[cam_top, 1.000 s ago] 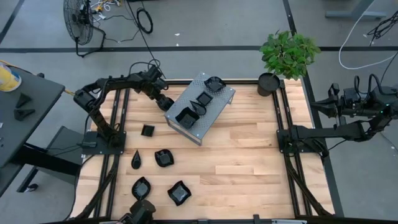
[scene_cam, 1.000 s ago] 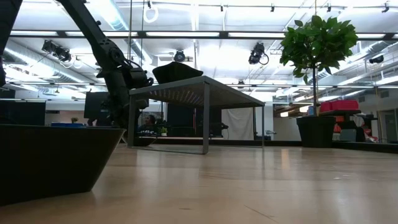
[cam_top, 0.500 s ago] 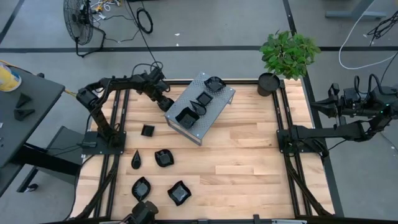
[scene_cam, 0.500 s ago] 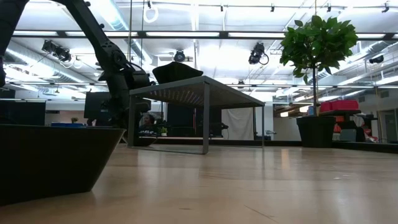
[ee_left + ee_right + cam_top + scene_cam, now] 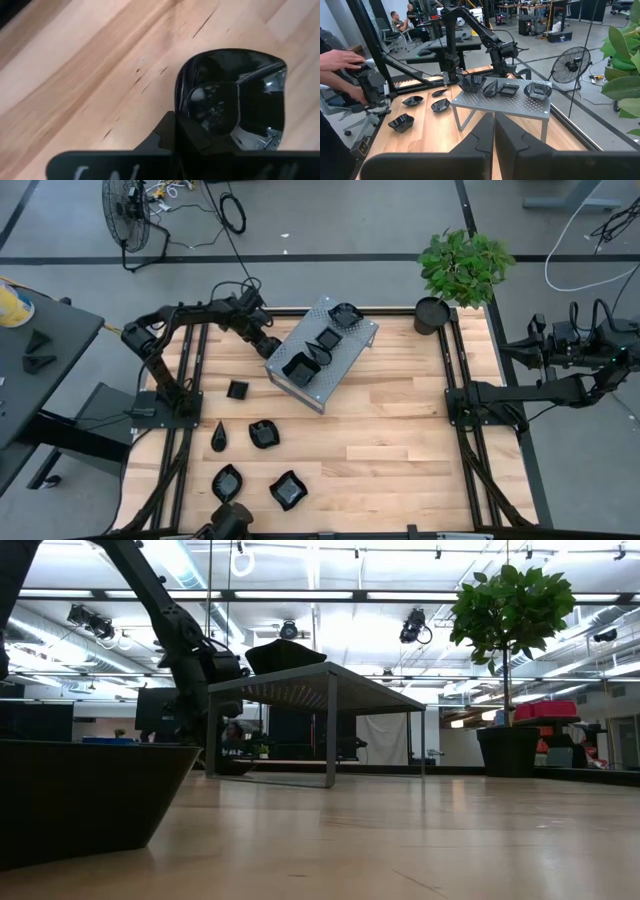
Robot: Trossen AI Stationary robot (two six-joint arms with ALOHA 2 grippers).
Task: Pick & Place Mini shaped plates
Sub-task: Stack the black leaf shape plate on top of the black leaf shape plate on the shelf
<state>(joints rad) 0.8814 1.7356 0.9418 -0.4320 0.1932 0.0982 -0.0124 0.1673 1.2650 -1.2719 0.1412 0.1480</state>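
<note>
My left pincer (image 5: 267,343) is down at the far left of the counter (image 5: 400,440), just beside the left end of the grey metal stand (image 5: 345,362), and it's clamped on the rim of a small black dish (image 5: 235,100) sitting on the wood there. So I'd say this is the grab step, with the lift up next. Four dishes (image 5: 320,345) already sit on the stand; five more (image 5: 262,433) wait on the near-left counter. Next move probably needs a clean lift high enough to clear the stand's edge, then a free spot on top. My right pincer (image 5: 493,142) is clenched on nothing, parked off the right side.
</note>
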